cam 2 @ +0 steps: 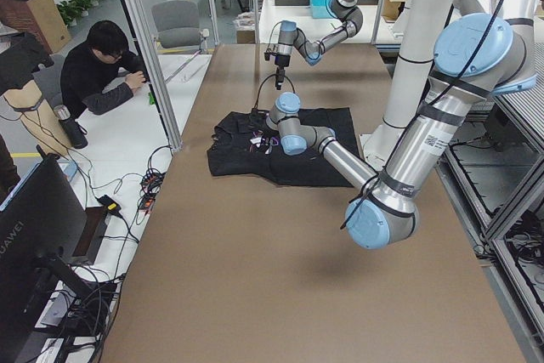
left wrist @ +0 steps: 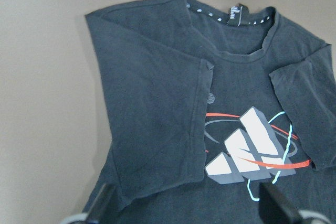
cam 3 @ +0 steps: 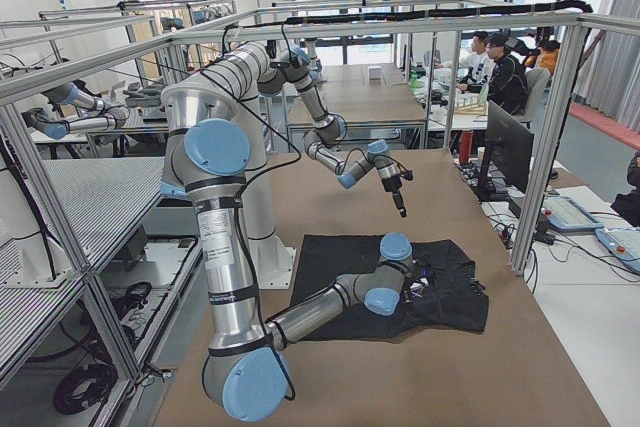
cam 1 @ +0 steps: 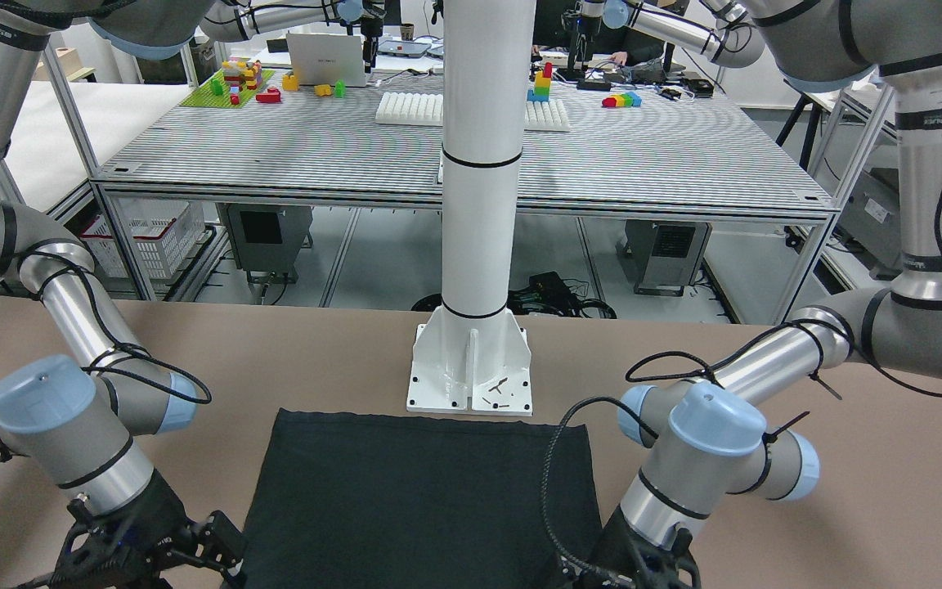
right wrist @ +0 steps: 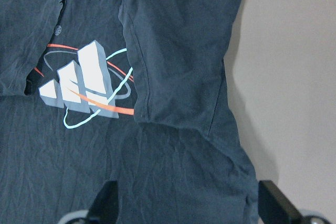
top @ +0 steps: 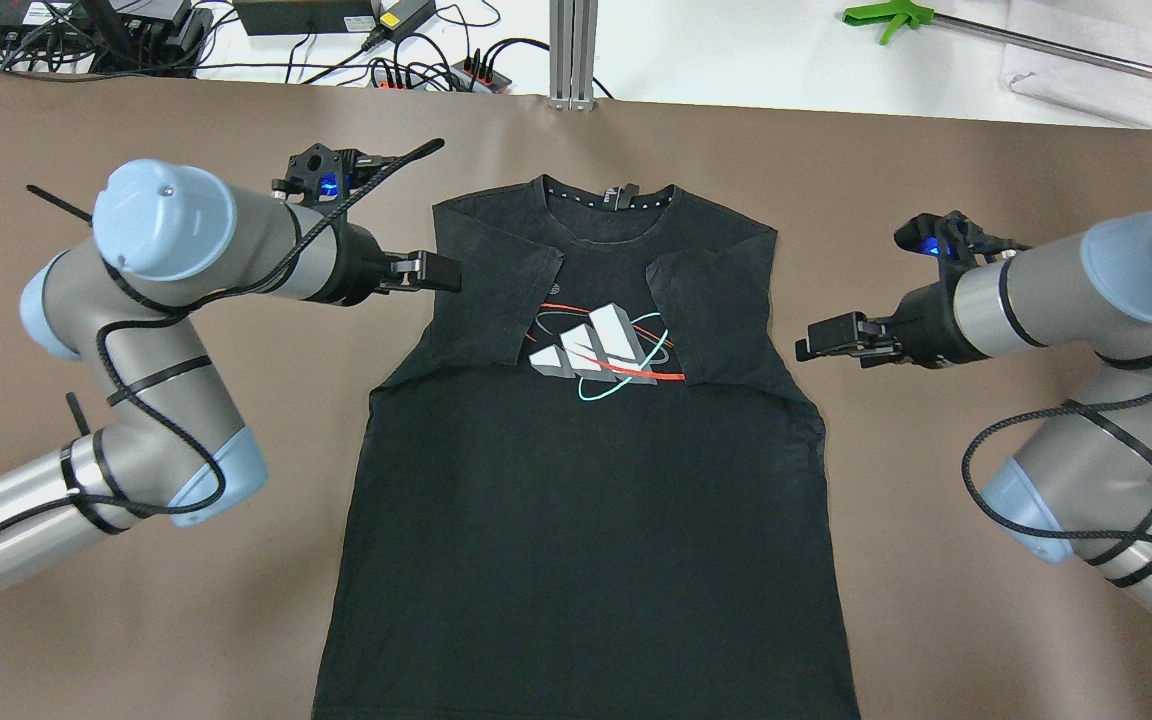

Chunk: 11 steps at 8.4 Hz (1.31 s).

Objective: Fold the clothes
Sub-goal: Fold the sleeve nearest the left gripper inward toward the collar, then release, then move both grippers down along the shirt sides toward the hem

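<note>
Both arms bend in from the sides, forearms low over the brown tabletop (top: 236,650). The left hand (top: 436,272) hovers at one shoulder edge of the black T-shirt (top: 576,520), and the right hand (top: 821,340) is just beside the opposite edge. The wrist views show both hands wide open and empty. The shirt lies flat, sleeves folded inward. Its printed logo (top: 601,350) shows from overhead; the front view shows only plain cloth by the white pole (cam 1: 479,164).
</note>
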{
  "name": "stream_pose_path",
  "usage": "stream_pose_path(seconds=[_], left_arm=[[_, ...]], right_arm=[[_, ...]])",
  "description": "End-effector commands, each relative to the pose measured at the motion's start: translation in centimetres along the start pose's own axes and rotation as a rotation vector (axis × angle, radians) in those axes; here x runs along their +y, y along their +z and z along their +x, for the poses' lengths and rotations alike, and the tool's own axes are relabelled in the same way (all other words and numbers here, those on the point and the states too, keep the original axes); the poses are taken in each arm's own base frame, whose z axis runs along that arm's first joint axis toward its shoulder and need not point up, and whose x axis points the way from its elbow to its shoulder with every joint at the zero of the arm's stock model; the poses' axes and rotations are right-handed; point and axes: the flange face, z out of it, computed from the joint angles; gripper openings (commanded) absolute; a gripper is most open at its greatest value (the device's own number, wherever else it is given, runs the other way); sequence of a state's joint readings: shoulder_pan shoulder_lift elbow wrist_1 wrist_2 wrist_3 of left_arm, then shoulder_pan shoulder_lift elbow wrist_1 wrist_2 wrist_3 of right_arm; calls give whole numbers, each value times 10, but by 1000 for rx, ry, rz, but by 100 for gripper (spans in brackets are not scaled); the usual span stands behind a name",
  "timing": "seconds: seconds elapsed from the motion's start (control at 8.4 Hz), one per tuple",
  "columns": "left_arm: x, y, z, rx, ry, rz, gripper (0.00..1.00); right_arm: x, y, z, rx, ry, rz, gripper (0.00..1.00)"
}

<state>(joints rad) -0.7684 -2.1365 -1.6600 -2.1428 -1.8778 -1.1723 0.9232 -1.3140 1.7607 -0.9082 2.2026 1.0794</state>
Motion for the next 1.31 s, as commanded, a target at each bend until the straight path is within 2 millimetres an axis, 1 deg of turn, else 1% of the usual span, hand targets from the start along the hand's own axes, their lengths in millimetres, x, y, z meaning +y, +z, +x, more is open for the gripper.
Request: stream_pose_path(seconds=[0.0, 0.12, 0.24, 0.36, 0.48, 0.6, 0.71, 0.83, 0.95, 1.07, 1.19], left_arm=[[59, -30, -38, 29, -91, -33, 95], [78, -44, -61, 64, -112, -33, 95], [98, -60, -78, 97, -163, -44, 95], [127, -71, -75, 113, -172, -67, 95], [139, -84, -86, 100, -173, -67, 95], [155, -95, -99, 81, -173, -84, 95], [166, -96, -105, 62, -171, -75, 95], [175, -92, -103, 51, -164, -61, 95], [181, -88, -101, 46, -159, -58, 95], [182, -87, -100, 45, -158, -54, 95], [182, -87, -100, 44, -158, -49, 95]], right_arm=[[42, -35, 8, -43, 158, -58, 94], [57, -41, 11, -47, 168, -81, 94], [80, -46, 25, -61, 150, -93, 94], [114, -44, 54, -92, 111, -108, 94], [139, -51, 70, -135, 80, -117, 94], [165, -50, 85, -146, 64, -149, 94], [187, -35, 88, -137, 58, -198, 94], [200, -25, 81, -139, 69, -235, 94], [215, -9, 66, -144, 84, -258, 94], [238, 12, 56, -128, 62, -262, 94], [259, 26, 48, -138, 37, -256, 94]])
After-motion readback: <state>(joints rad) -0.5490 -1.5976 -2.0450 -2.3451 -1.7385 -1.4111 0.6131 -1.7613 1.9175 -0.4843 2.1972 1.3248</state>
